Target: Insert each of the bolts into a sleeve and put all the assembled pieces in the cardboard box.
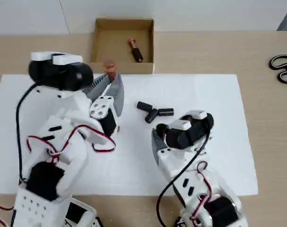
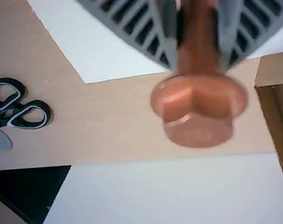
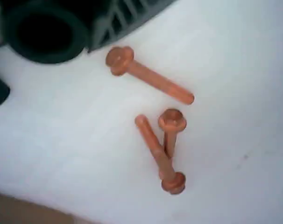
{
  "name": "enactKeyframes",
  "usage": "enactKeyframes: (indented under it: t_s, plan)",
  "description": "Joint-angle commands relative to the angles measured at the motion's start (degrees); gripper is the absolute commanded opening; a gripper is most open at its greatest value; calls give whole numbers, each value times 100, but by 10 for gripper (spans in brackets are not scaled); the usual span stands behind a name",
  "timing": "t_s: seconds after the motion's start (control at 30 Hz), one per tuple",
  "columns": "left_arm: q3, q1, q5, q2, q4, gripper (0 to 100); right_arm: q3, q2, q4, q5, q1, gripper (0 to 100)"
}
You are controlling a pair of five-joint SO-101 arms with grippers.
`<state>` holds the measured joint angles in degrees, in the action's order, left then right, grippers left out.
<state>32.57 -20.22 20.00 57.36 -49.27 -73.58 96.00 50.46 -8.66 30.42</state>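
Observation:
My left gripper (image 1: pixel 109 81) is shut on a copper bolt (image 1: pixel 109 66), which it holds by the shaft just in front of the cardboard box (image 1: pixel 98 45). The bolt's hexagonal head (image 2: pixel 197 109) sticks out past the grey fingers (image 2: pixel 132 23). One assembled bolt and sleeve (image 1: pixel 135 50) lies inside the box. Three black sleeves (image 1: pixel 153 112) lie together on the white paper. My right gripper (image 1: pixel 157 142) hangs low over the paper, shut on a black sleeve (image 3: pixel 45 31) whose open end faces the camera. Three loose bolts (image 3: pixel 153 84) (image 3: pixel 172 128) (image 3: pixel 158 154) lie on the paper close to it.
A white paper sheet (image 1: pixel 219 94) covers the middle of the wooden table. Black-handled scissors (image 1: pixel 283 68) lie at the far right edge, also visible in the left wrist view (image 2: pixel 15 112). The box's corner (image 2: pixel 274 93) is near the held bolt.

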Motion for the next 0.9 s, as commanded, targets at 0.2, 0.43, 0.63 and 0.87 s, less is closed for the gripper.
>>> enactKeyframes:
  t_s: [0.2,0.43,0.63,0.87]
  plan:
    - [330,-431,-35,185,325,6,-1741,48,-2949,0,22,4]
    - [708,-923,-62,193,519,6,-1785,48,-2985,0,22,4]
    - [1604,-993,-730,202,1864,6,-1793,48,-2967,0,31,4]
    - [2062,-993,-378,563,2224,6,-1802,48,-2967,0,40,4]
